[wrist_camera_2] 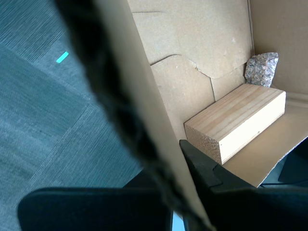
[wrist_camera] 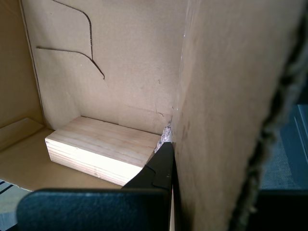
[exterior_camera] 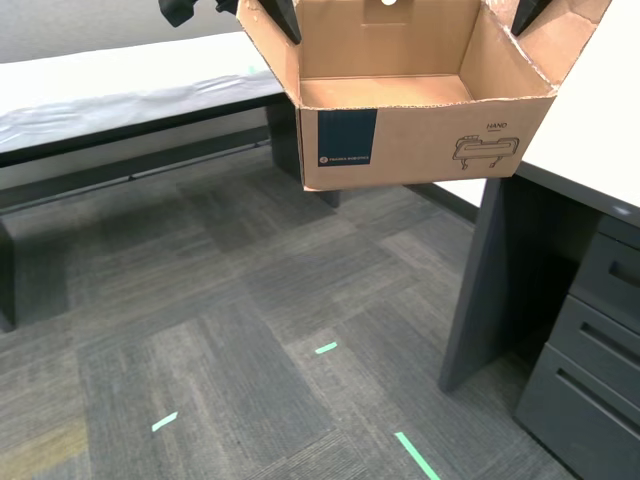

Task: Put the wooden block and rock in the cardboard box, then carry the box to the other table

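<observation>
Nearest, my second claw [wrist_camera_2: 185, 159] and first claw [wrist_camera: 168, 163] each pinch a wall of the light, bendy brown cardboard box [exterior_camera: 420, 140]; grip walls low.

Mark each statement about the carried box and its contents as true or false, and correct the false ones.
1. The cardboard box is held up above the carpet. True.
2. The wooden block lies inside the box. True.
3. The rock sits on the carpet. False: it is inside the box, by the block's far end.
4. The box's blue label faces the exterior view. True.
5. My second hand hangs open, clear of the box. False: it is clamped on a box wall.
6. The box is closed. False: its top is open.
</observation>
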### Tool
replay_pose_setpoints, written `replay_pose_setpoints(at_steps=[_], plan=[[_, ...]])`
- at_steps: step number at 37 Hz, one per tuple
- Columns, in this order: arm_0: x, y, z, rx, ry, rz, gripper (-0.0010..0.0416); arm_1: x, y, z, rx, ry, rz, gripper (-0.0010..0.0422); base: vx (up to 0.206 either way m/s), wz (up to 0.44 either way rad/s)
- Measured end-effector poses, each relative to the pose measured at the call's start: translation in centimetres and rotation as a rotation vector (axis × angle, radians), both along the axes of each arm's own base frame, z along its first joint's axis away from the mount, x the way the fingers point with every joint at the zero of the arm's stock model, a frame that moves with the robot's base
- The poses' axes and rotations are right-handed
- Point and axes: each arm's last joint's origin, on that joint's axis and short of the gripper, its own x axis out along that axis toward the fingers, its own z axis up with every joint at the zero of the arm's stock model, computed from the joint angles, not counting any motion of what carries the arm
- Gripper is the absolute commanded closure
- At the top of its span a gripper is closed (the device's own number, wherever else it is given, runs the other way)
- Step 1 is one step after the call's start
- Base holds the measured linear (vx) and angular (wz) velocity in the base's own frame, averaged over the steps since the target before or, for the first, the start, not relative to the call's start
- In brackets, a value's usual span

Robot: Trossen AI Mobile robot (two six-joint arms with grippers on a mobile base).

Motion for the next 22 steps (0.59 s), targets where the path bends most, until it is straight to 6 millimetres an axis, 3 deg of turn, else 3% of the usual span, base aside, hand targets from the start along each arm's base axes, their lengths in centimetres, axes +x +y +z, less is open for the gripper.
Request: replay_pose_setpoints(at_steps=[22], plan=[[-0.04,0.0,-0.02,0.0,0.005,-0.002,0.0407,-0.12,-0.07,-0.01,-0.014,0.011,-0.028,0.0413,-0.001,0.242]])
